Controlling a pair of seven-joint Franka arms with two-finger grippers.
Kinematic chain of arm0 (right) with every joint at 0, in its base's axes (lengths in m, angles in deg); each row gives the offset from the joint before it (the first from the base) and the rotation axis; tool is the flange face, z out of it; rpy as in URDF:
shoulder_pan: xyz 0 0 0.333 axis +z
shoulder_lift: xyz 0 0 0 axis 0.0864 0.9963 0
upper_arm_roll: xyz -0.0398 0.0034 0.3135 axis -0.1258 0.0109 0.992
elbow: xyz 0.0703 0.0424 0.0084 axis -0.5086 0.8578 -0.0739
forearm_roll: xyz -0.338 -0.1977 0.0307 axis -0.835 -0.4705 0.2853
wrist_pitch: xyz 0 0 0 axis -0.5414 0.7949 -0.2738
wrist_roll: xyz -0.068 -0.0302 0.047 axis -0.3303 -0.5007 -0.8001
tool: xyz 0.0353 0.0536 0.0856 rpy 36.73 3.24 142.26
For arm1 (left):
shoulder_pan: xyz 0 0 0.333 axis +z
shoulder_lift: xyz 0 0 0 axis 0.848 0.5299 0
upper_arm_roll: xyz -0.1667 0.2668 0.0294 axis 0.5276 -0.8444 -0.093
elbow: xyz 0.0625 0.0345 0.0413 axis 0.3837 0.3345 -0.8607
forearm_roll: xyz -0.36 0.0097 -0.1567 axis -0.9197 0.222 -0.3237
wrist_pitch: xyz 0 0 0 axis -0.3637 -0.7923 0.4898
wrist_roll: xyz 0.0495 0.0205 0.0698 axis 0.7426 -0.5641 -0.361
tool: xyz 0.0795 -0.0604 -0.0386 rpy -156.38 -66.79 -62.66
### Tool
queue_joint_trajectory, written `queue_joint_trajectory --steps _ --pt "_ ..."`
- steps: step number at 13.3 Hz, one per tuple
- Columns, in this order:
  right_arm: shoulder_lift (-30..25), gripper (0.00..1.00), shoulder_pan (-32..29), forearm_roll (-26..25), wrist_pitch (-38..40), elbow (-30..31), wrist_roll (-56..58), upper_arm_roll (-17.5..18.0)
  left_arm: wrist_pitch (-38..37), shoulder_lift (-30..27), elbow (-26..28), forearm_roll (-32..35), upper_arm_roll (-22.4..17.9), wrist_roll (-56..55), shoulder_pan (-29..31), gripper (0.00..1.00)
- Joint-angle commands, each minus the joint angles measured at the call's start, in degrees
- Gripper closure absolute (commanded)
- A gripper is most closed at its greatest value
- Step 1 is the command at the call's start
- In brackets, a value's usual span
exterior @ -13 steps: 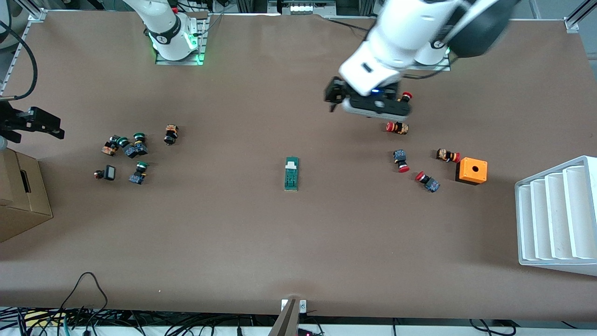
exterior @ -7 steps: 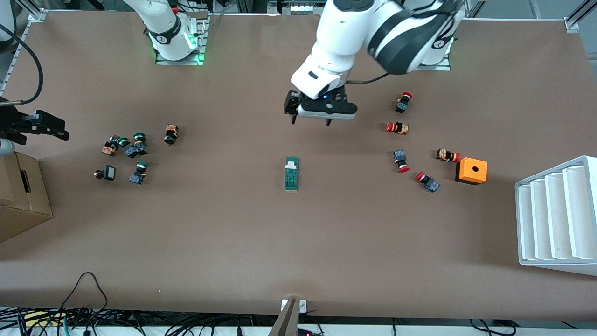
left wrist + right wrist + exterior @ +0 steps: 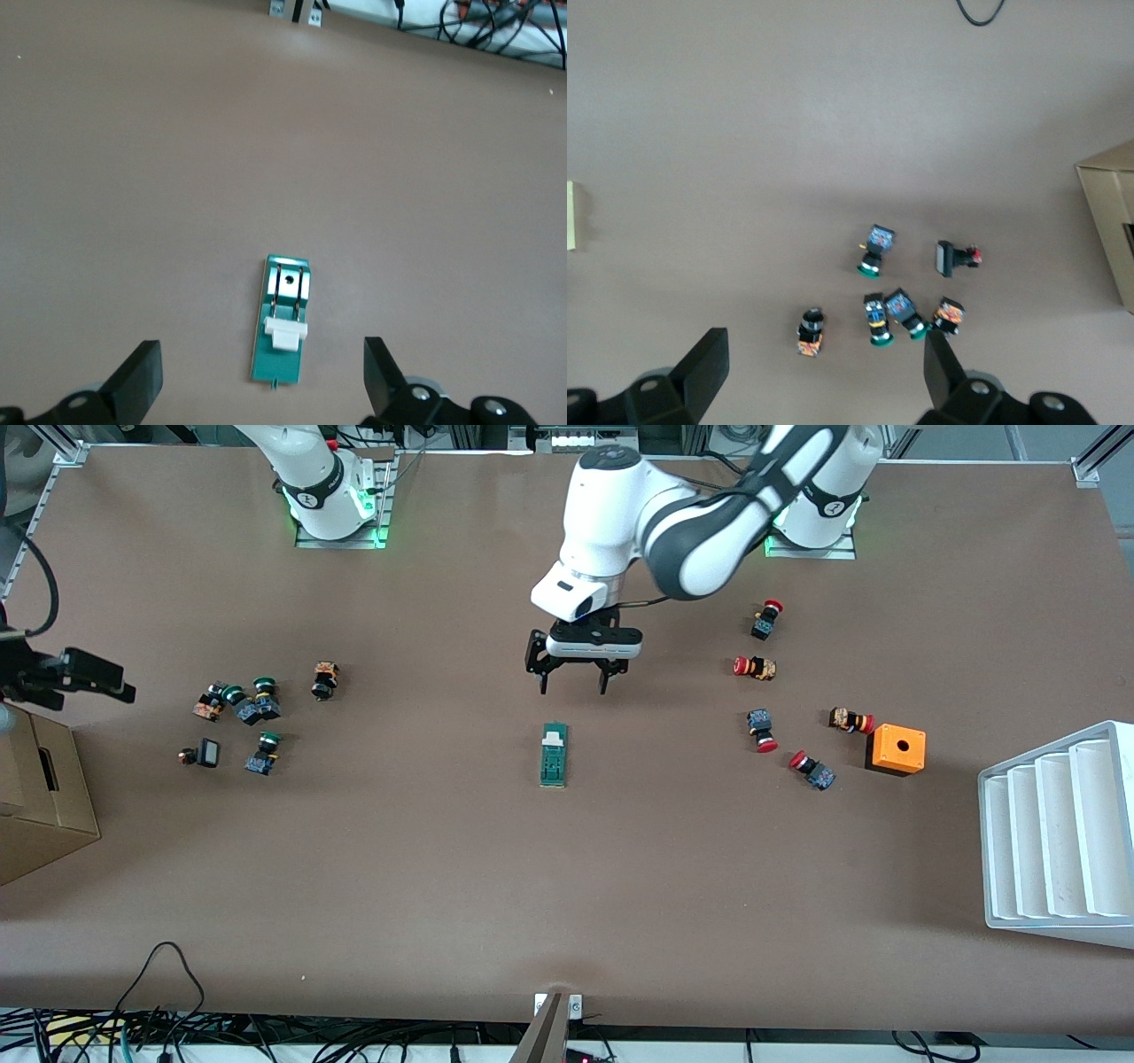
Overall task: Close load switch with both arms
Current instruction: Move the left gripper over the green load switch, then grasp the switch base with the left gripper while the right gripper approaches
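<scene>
Load switch flat at table centre, long axis toward front cam, white slider at robot-side end.

Left gripper spread wide, empty, over table just robot-side of it; closer arm.

Right gripper over green-button cluster, probably waiting, fingers apart.

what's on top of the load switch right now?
Only its own white slider, at the end toward the robots' bases, sits on the load switch. The open left gripper hangs over bare table beside that end, touching nothing. The switch's underside is hidden.
</scene>
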Motion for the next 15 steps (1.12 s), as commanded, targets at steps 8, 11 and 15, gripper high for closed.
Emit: queue_joint_trajectory --steps 8,11,15 --pt "15.14 0.03 1.64 9.54 -0.63 -14.88 -26.39 0.94 -6.28 12.81 -0.95 43.87 -0.80 -40.16 -7.25 0.00" --pt "16.37 0.03 3.67 11.29 -3.79 -14.88 -38.07 1.46 -11.55 16.07 -1.22 50.22 -0.88 -44.49 -8.48 0.00" --pt "18.39 0.03 9.29 11.65 -8.71 -14.53 -51.70 0.94 -16.57 19.85 -1.65 57.70 -1.06 -50.29 -9.80 0.00"
